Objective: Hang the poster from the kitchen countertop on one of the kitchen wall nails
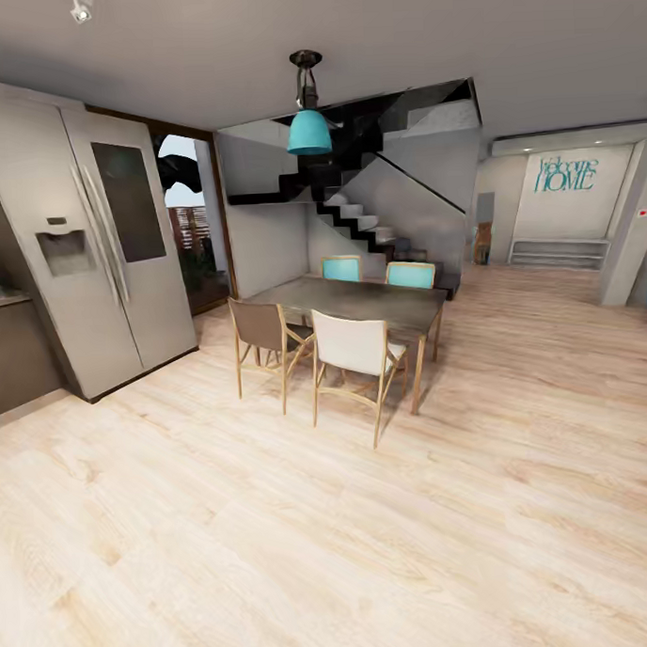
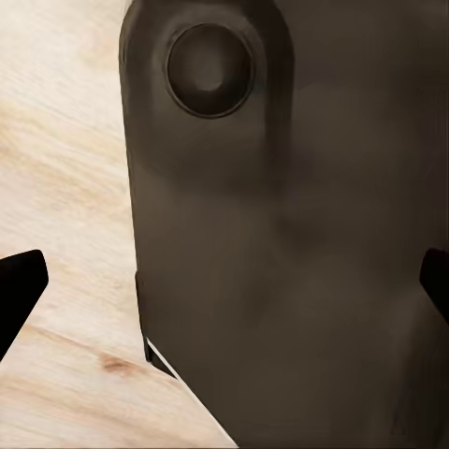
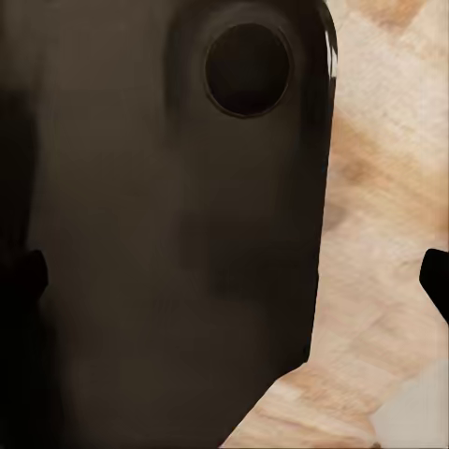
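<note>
The poster is out of view. At the far left of the head view, a short end of the kitchen countertop (image 1: 4,301) pokes out beside the silver double-door fridge (image 1: 94,249), over a dark cabinet front. In the left wrist view my left gripper (image 2: 226,285) is open, its black fingertips (image 2: 19,285) far apart, with a dark rounded part of my own body (image 2: 281,234) behind them over the wood floor. My right gripper (image 3: 229,281) is open as well, holding nothing, in front of a similar dark body part (image 3: 168,234).
A grey dining table (image 1: 360,303) with several chairs (image 1: 358,355) stands ahead in the middle. Above it hangs a teal lamp (image 1: 309,131). Behind are a black staircase (image 1: 356,214) and a "Welcome HOME" wall (image 1: 567,176). Light wood plank floor (image 1: 324,549) stretches in front.
</note>
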`<state>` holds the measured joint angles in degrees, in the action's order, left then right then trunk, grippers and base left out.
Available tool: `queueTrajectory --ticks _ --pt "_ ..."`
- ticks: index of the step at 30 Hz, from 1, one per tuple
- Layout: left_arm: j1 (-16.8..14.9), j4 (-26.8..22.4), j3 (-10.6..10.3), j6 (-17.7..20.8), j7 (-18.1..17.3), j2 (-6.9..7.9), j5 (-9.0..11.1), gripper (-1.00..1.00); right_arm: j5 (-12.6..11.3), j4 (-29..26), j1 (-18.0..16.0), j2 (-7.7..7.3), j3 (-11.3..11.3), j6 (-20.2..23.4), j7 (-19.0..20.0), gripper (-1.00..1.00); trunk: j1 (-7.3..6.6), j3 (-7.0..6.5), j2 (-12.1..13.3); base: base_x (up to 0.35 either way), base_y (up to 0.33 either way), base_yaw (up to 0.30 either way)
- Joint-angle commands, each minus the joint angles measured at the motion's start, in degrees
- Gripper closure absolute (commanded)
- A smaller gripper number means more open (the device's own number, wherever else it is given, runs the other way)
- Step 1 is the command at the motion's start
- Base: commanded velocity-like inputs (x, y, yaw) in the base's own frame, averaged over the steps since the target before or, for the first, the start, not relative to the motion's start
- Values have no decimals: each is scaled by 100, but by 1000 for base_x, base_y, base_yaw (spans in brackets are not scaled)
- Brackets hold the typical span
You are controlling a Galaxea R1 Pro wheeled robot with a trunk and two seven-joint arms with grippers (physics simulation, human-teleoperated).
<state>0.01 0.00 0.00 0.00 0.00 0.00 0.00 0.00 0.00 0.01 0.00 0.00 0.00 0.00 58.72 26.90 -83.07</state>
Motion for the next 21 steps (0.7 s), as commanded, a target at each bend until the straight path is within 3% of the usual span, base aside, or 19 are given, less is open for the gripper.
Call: queueTrajectory --ticks 1,4,21 --pt "-1 0 0 0 0 0 0 -100 0 0 -1 0 0 0 0 -100 0 3 -1 0 0 0" --pt "43 -27 10 -8 -52 -79 0 -100 19 97 -27 74 1 10 42 -100 0 3 -1 0 0 0" --pt "43 -27 10 -8 -52 -79 0 -100 19 104 -27 74 1 10 42 -100 0 3 -1 0 0 0"
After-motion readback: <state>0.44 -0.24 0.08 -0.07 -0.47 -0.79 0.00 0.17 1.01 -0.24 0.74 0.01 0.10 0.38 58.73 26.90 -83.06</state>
